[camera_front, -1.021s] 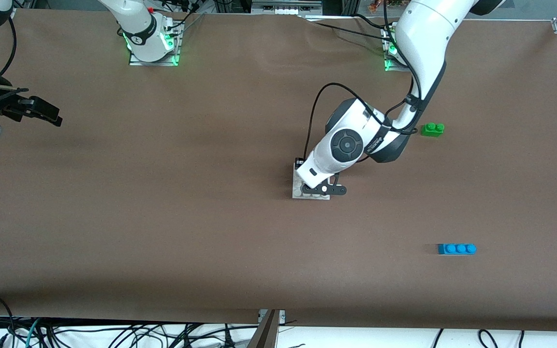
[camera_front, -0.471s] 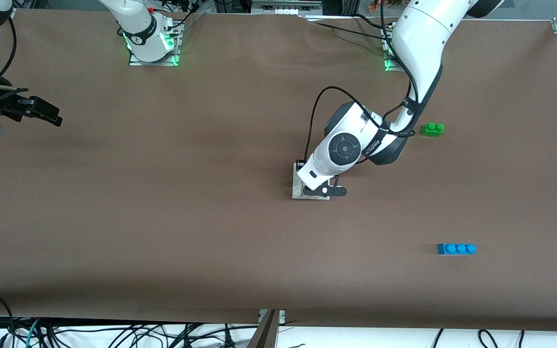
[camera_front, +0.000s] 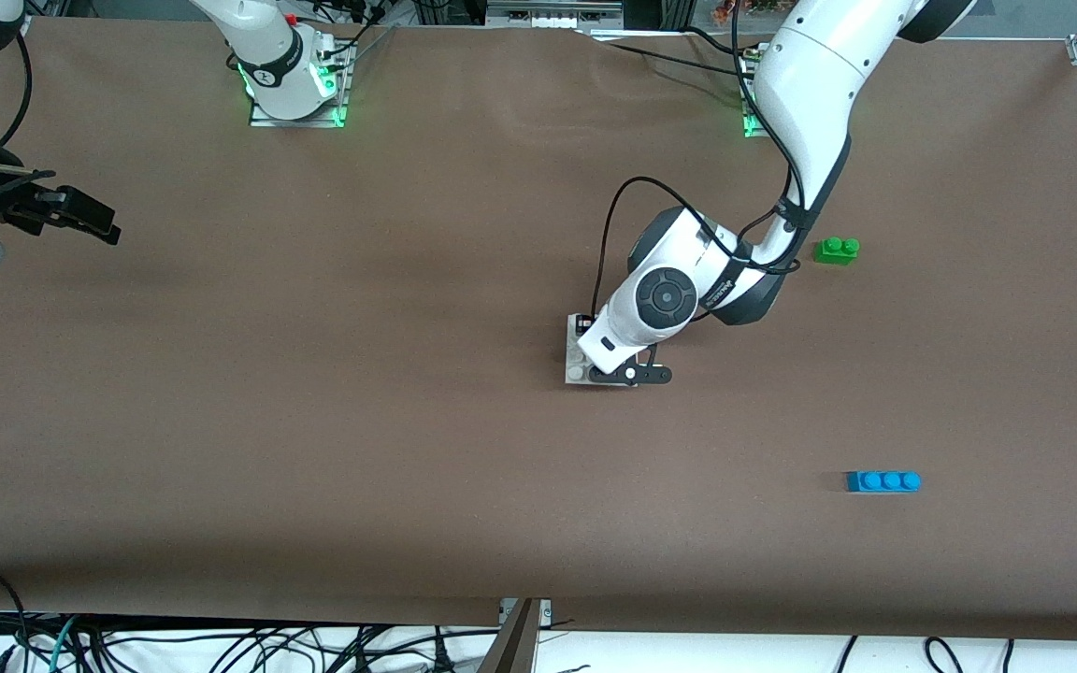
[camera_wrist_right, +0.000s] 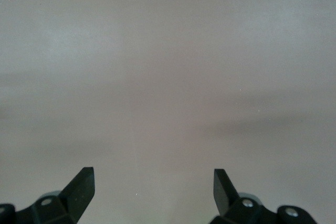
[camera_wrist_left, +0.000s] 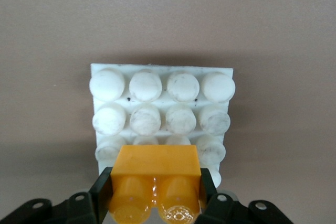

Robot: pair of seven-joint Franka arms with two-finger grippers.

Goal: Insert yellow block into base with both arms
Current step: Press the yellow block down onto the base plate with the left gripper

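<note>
The small orange-yellow plastic brick with two round studs (camera_wrist_left: 156, 184) sits clamped between the fingers of the left gripper (camera_wrist_left: 156, 203), low over the edge rows of the flat white studded base plate (camera_wrist_left: 163, 114) near the table's middle. Over the last second the left arm's wrist has eased lower over the plate, so the press-in looks close. The right gripper (camera_wrist_right: 154, 187) waits at the right arm's end, jaws apart and empty.
</note>
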